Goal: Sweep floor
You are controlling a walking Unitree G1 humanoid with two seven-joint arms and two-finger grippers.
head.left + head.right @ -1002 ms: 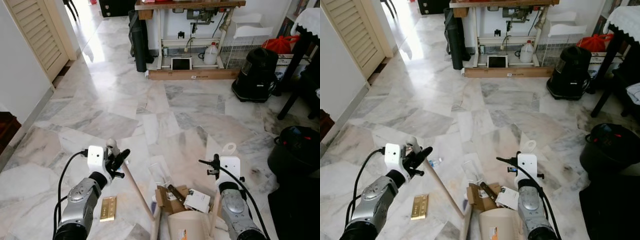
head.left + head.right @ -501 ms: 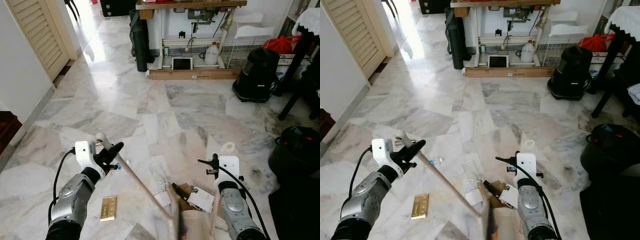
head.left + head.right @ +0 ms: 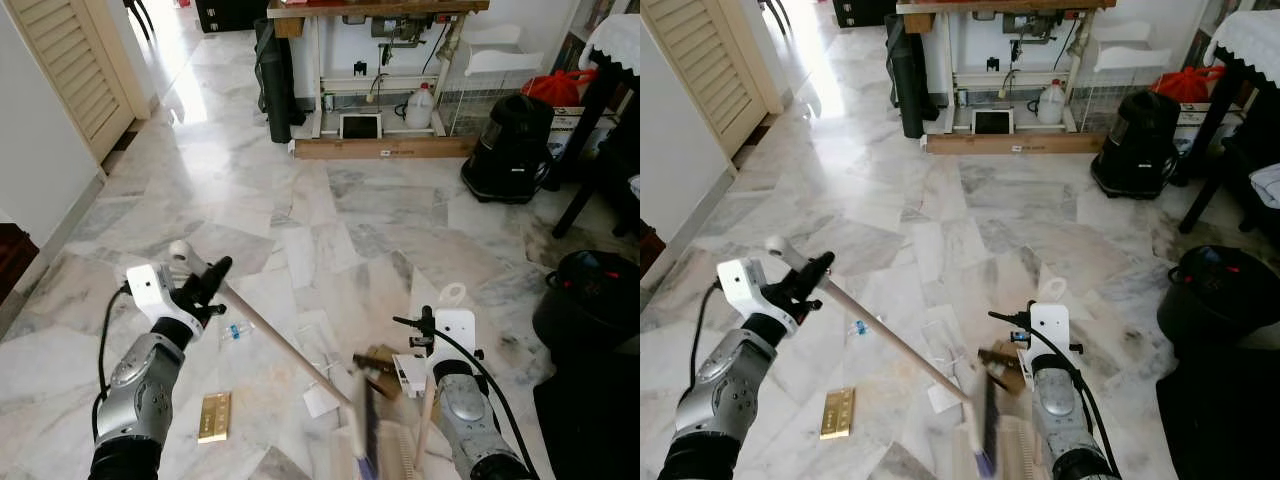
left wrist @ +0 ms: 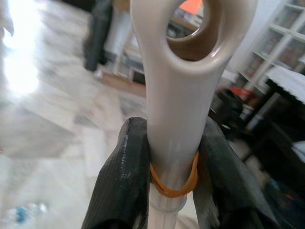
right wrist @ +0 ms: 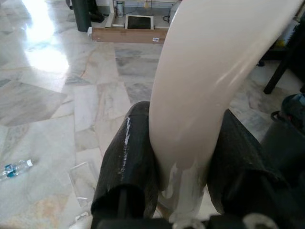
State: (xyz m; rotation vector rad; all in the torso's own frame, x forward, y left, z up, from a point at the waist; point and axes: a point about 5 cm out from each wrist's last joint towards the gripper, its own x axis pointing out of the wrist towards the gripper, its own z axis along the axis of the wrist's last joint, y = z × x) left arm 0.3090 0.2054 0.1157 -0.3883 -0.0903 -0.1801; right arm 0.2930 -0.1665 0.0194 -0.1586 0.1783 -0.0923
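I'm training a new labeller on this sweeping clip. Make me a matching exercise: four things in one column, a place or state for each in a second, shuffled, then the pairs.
Things
1. broom handle
2. dustpan handle
3. gold packet
4. small plastic bottle

Places or states
A. flat on the floor near the left arm
B. clamped in the right hand
C. on the floor just under the slanting stick
D. gripped at its looped end by the left hand

Pairs: 1-D, 2-B, 3-A, 4-C

Bright daylight glares on the marble floor (image 3: 190, 95) at upper left; the broom head (image 3: 362, 425) at bottom centre is motion-blurred.
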